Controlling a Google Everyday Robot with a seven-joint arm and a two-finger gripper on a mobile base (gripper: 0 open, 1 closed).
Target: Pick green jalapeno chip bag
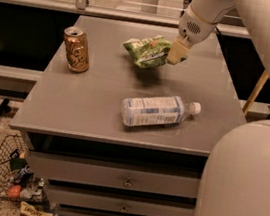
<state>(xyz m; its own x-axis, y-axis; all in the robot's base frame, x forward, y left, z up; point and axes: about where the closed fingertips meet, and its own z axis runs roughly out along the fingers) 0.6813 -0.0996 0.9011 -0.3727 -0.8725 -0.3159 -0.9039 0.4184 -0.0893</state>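
The green jalapeno chip bag point(147, 51) is a small crinkled glossy green bag with a yellowish picture. It hangs above the grey table point(90, 103), casting a shadow on the top below it. My gripper point(174, 52) is at the bag's right end, shut on it, with pale fingers point(176, 49) coming down from the white arm at the upper right.
A brown soda can point(76, 49) stands at the table's left. A clear water bottle point(157, 111) lies on its side in the middle front. Drawers are under the tabletop. A wire basket point(6, 174) with litter sits on the floor at lower left. My white base fills the lower right.
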